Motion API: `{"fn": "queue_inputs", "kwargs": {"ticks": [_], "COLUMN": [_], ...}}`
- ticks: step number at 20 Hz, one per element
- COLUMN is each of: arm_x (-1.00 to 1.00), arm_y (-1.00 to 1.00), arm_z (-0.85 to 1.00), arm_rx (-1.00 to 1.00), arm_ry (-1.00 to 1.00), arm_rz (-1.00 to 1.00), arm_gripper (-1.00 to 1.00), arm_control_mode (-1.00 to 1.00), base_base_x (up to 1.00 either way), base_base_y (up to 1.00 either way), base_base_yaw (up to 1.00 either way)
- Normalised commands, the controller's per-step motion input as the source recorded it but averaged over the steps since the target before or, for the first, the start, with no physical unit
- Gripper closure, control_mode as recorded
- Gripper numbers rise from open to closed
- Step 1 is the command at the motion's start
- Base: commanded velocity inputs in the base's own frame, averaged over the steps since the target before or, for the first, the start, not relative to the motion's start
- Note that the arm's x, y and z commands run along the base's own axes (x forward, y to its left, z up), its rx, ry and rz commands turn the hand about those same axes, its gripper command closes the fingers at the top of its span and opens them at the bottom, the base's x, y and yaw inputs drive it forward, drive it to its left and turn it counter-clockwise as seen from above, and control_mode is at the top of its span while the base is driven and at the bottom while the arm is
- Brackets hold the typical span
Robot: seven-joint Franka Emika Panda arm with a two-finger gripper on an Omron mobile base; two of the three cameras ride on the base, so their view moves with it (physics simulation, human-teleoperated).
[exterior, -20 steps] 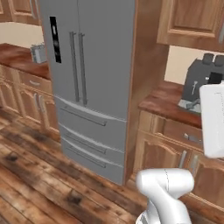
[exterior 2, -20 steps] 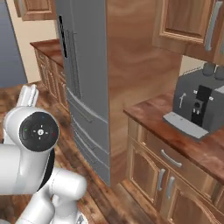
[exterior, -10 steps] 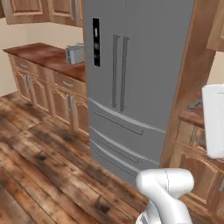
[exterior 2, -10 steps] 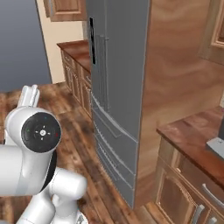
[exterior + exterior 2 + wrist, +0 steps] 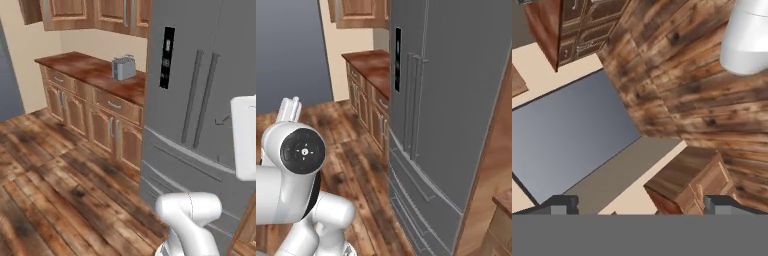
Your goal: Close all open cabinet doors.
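From the left base view, you look first at a plain beige wall and a grey panel at the far left edge, then at a plank wood floor (image 5: 65, 190) running under everything. Above, the cabinet doors (image 5: 95, 12) hang along the top of the frame, medium-brown with grey bar handles; the two at the far left end (image 5: 30, 11) appear to stand swung out from the row, the others flush. Below them a reddish-brown counter (image 5: 85, 67) tops a run of base cabinets and drawers (image 5: 90, 112), and a silver toaster (image 5: 123, 67) sits on it near the right end. Just right of that, touching the counter run, stands the tall grey refrigerator (image 5: 200, 100) with paired vertical handles and a dark dispenser strip.

In the hand view, you see the gripper (image 5: 642, 206) with its two dark fingertips (image 5: 559, 204) set wide apart, holding nothing, over floor and wall.
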Motion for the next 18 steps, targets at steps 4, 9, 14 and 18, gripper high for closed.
{"fn": "queue_inputs", "kwargs": {"ticks": [4,9,14,18], "arm_x": [0.0,0.0,0.0,0.0], "arm_y": [0.0,0.0,0.0,0.0], "arm_z": [0.0,0.0,0.0,0.0], "arm_rx": [0.0,0.0,0.0,0.0], "arm_ry": [0.0,0.0,0.0,0.0], "arm_rz": [0.0,0.0,0.0,0.0], "arm_gripper": [-1.0,-1.0,-1.0,-1.0], "arm_control_mode": [1.0,1.0,1.0,1.0], "base_base_x": [1.0,1.0,1.0,1.0], "base_base_y": [0.89,0.96,0.97,0.98], "base_base_yaw": [0.16,0.13,0.08,0.01]}}
